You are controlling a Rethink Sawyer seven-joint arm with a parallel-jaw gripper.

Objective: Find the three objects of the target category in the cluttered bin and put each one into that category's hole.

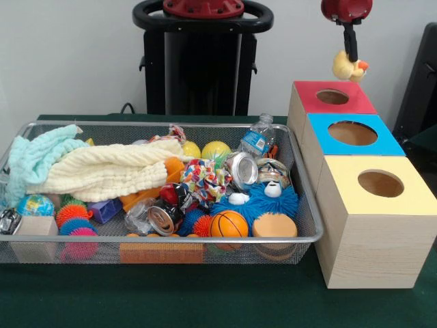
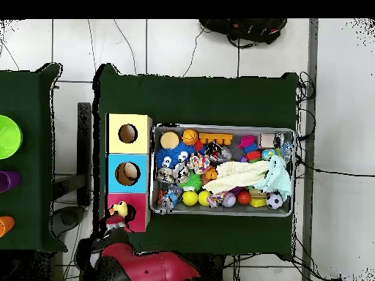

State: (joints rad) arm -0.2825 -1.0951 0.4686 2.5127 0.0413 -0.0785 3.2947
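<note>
- Hand (image 1: 351, 53): it hangs from the red arm at the top of the front view, its dark fingers closed on a yellow rubber duck (image 1: 350, 66) with an orange beak. The duck dangles in the air above the red-topped box, just beside and over its hole; in the overhead view the duck (image 2: 119, 211) sits over that same box's top.
- Worktop (image 1: 205, 301): covered in dark green cloth, carrying the bin and the three boxes side by side.
- Wire mesh bin (image 1: 164, 239): a long silver basket, heaped with clutter. A cream towel (image 1: 102, 171) and a mint-green cloth (image 1: 34, 164) lie across its left part in the front view.
- Three wooden boxes in a row just beside the bin, each with a round hole in its top: the yellow-topped box (image 1: 410, 195) nearest the camera, the blue-topped box (image 1: 382, 143) in the middle, the red-topped box (image 1: 358, 102) farthest.
- Blue furry toy (image 1: 256, 203) with white eyes, near the bin's front right corner.
- Small basketball (image 1: 229, 224) against the front wall, touching a tan round sponge (image 1: 274, 225).
- Plastic water bottle (image 1: 257, 139) leaning at the bin's far right corner.
- Crushed silver can (image 1: 241, 169) lying beside a crumpled multicoloured wrapper.
- Yellow balls (image 1: 215, 150) at the back, and spiky rubber balls (image 1: 72, 213) at the left front.
</note>
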